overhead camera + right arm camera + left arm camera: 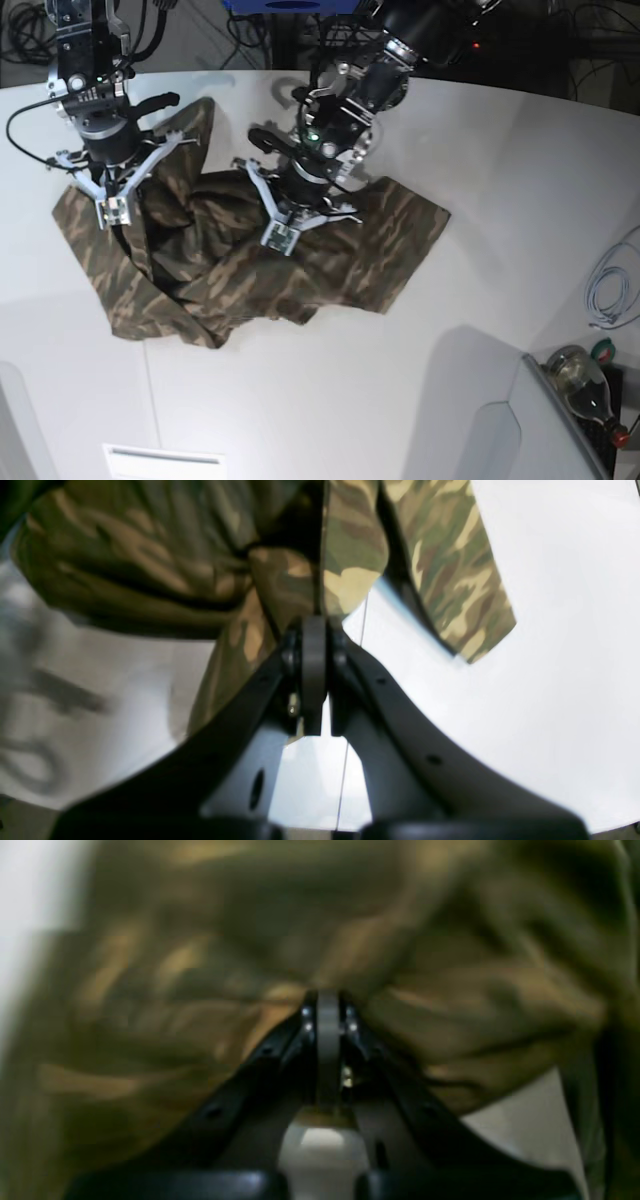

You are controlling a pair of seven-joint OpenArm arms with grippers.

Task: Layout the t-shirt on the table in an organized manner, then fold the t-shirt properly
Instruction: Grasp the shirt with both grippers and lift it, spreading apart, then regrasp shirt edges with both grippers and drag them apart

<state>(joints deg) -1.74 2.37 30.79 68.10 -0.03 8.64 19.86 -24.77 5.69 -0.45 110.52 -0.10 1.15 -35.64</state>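
T-shirt (pixel 250 265) lies bunched on the table (pixel 500 200). Your left gripper (pixel 327 1005) pinches its middle; your right gripper (pixel 314 625) pinches its left side.

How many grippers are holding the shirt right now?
2. The right gripper pinches the shirt at its left edge in the base view; the left gripper pinches it mid-cloth.

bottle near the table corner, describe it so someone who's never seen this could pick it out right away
Start from the big white table with the camouflage t-shirt spread on it, then look past its lower right corner, off the tabletop. There a clear glass bottle lies tilted, with a red cap at its lower right end. Just above it is a coiled pale cable, thin and looped, while the bottle is solid and shiny.
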